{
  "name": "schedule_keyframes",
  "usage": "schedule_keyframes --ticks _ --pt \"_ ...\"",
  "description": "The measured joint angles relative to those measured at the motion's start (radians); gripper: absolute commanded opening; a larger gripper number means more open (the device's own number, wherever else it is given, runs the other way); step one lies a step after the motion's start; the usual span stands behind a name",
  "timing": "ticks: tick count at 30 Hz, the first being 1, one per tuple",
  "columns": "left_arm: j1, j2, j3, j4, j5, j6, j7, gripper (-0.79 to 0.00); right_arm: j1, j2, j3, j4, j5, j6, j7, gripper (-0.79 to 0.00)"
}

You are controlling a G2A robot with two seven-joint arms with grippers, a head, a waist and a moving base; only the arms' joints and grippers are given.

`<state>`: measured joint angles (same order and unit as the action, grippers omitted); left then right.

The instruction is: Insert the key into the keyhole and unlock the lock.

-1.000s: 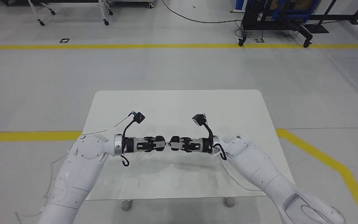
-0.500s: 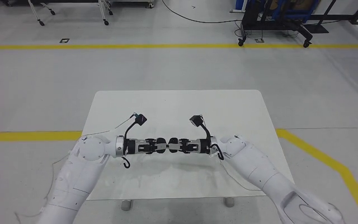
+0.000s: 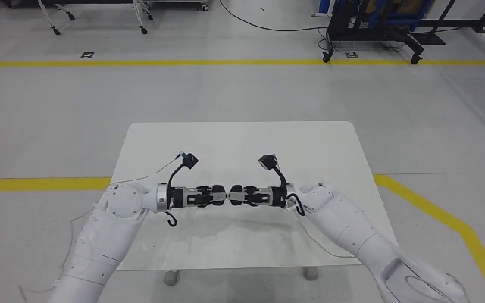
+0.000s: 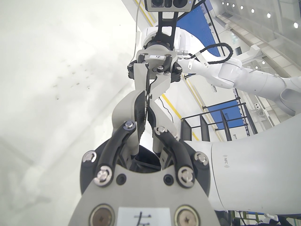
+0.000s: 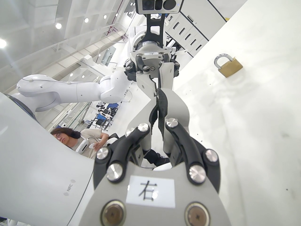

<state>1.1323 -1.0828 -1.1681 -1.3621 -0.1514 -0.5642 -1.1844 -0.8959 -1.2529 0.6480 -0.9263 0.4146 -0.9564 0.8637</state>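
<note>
A brass padlock with its silver shackle closed lies flat on the white table, off to one side of my grippers. Above the table's middle, my left gripper and my right gripper point at each other, tip to tip. In the left wrist view, the left gripper has its pads pressed together, and the right gripper meets it head-on with its fingers closed. A thin dark sliver sits where the tips join. I cannot tell whether it is the key.
The white table has bare surface around both arms. Small dark specks dot it near the right gripper. Yellow floor lines run behind the table and along its sides.
The two grippers have stayed tip to tip. The right arm shifted slightly toward the left one.
</note>
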Motion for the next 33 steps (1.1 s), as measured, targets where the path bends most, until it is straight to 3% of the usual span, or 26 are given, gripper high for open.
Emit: schedule_keyframes --ticks 9,15,21,27,30,33 --pt "-0.005 0.011 -0.026 0.009 -0.03 -0.012 0.012 0.0 -0.005 0.022 0.015 0.01 0.009 -0.017 -0.017 -0.785" --pt "-0.006 0.029 -0.085 0.001 0.067 -0.035 0.067 0.0 -0.021 0.052 0.058 0.02 0.002 -0.05 -0.05 -0.785" --pt "0.046 0.063 -0.209 -0.068 0.418 -0.06 0.206 0.0 -0.032 0.066 0.074 0.014 -0.005 -0.056 -0.056 -0.785" --pt "0.191 0.094 -0.322 -0.263 0.782 -0.013 0.306 -0.034 -0.031 0.066 0.074 0.014 -0.004 -0.056 -0.056 -0.785" --pt "0.263 0.094 -0.305 -0.338 1.013 0.104 0.384 -0.105 -0.031 0.066 0.074 0.014 -0.004 -0.056 -0.056 -0.785" --pt "0.285 0.086 -0.243 -0.336 1.169 0.208 0.441 -0.188 -0.031 0.066 0.074 0.014 -0.004 -0.056 -0.056 -0.785"
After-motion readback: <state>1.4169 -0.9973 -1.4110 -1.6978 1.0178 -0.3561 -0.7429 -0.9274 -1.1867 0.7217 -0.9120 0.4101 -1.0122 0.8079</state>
